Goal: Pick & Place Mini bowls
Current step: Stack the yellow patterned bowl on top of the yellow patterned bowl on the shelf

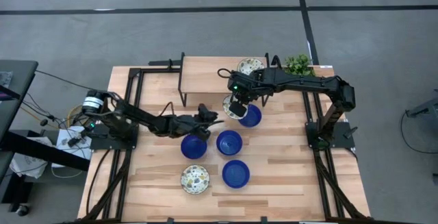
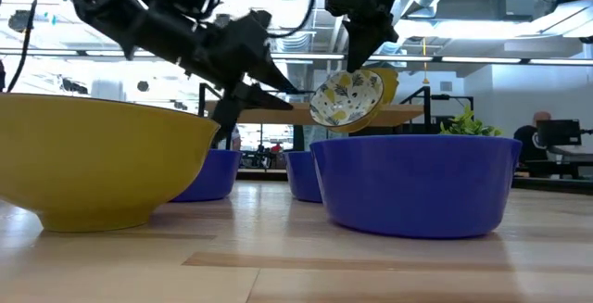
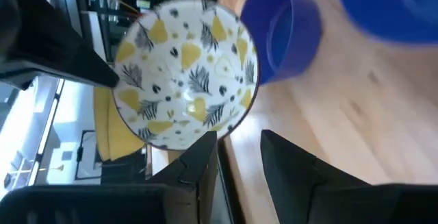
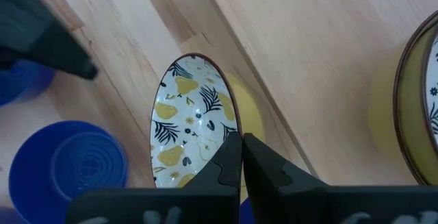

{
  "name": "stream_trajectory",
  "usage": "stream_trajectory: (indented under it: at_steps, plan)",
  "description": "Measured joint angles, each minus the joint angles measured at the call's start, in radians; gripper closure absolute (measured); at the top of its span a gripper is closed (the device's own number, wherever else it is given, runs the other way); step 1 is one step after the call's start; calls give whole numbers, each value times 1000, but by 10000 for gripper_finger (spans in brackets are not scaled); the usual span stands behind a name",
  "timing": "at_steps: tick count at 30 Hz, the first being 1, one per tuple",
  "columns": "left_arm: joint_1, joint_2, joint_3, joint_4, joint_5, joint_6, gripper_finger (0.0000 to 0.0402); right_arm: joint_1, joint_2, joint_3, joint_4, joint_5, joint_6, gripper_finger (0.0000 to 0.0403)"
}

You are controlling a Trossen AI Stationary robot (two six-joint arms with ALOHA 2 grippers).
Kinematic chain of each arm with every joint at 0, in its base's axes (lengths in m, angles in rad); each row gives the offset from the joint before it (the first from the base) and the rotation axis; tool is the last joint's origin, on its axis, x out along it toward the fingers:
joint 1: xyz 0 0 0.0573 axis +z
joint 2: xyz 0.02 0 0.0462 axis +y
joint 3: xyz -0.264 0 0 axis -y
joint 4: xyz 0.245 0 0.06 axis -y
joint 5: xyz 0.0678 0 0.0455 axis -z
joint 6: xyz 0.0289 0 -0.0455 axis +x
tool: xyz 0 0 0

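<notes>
Yellow bowl nearest, right claw pinching patterned bowl aloft; left claw parted, empty, beside it

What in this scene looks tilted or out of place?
One patterned bowl hangs tilted in the air, its rim pinched by the right gripper, facing the open left gripper. The blue bowls sit upright on the table.

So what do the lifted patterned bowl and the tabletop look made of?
Patterned bowl, pinched at its rim by the right gripper: likely glazed ceramic, glossy white inside with printed yellow and black motifs. Tabletop: light wood planks with visible grain, matte.
</notes>
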State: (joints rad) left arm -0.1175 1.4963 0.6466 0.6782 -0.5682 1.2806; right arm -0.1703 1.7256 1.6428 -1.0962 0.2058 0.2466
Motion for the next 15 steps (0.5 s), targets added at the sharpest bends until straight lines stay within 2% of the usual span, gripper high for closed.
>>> stream_trajectory:
  at_steps: [11,15]
  plan:
    - [63,92,35,20,128,169,289,0,0,0,0,-1,8,403]
    - [77,119,36,65,141,225,289,2,0,0,0,-1,8,403]
